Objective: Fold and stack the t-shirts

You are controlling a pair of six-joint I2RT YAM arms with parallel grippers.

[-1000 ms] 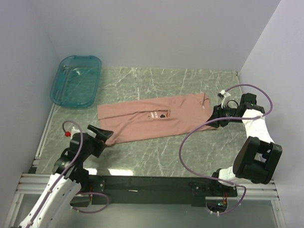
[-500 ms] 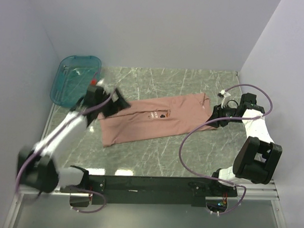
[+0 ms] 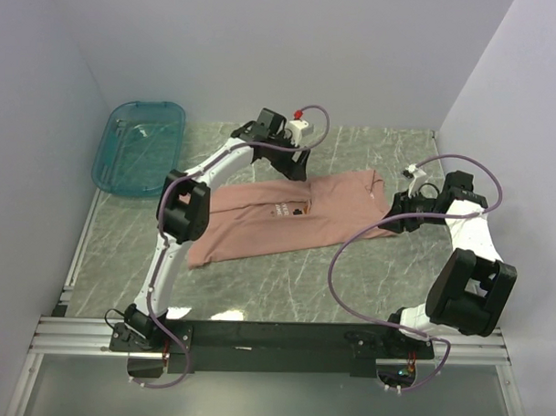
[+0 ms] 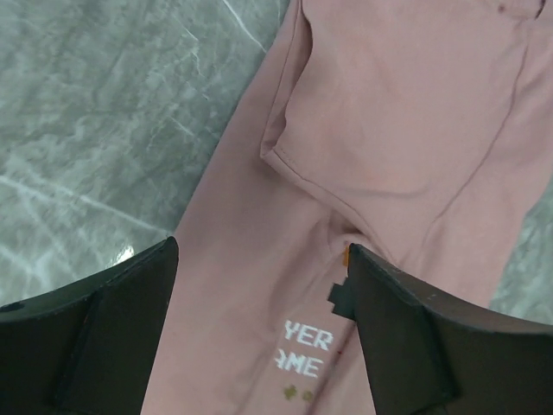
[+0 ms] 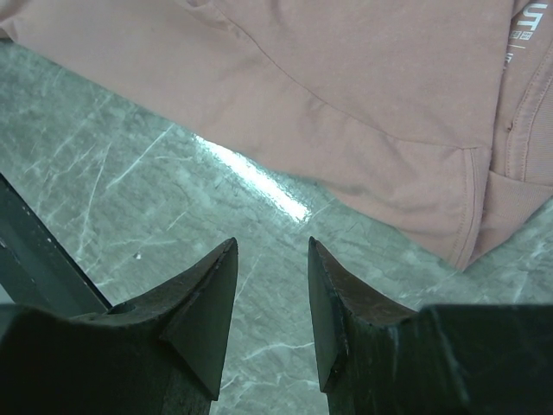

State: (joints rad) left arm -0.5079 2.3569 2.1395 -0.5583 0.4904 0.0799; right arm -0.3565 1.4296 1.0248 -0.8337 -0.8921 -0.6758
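A dusty-pink short-sleeved cotton t-shirt (image 3: 259, 227) is spread flat across the middle of a grey-green marble-patterned table (image 3: 349, 274), running from about 8 o'clock to 2 o'clock in the overhead view. A translucent teal plastic bin (image 3: 101, 161) is set at 10 o'clock, close beside the t-shirt. The left hand (image 3: 289, 165) is held over the garment's 12 o'clock edge. Its fingers are spread wide and nothing is grasped; a folded-over sleeve (image 4: 371, 112), a black and orange pixel print (image 4: 341, 298) and white lettering (image 4: 302, 346) are seen beneath it. The right hand (image 3: 392, 219) is placed at the 3 o'clock end, released and partly spread. Bare table shows between its fingers (image 5: 207, 298), with the t-shirt's hem just beyond them.
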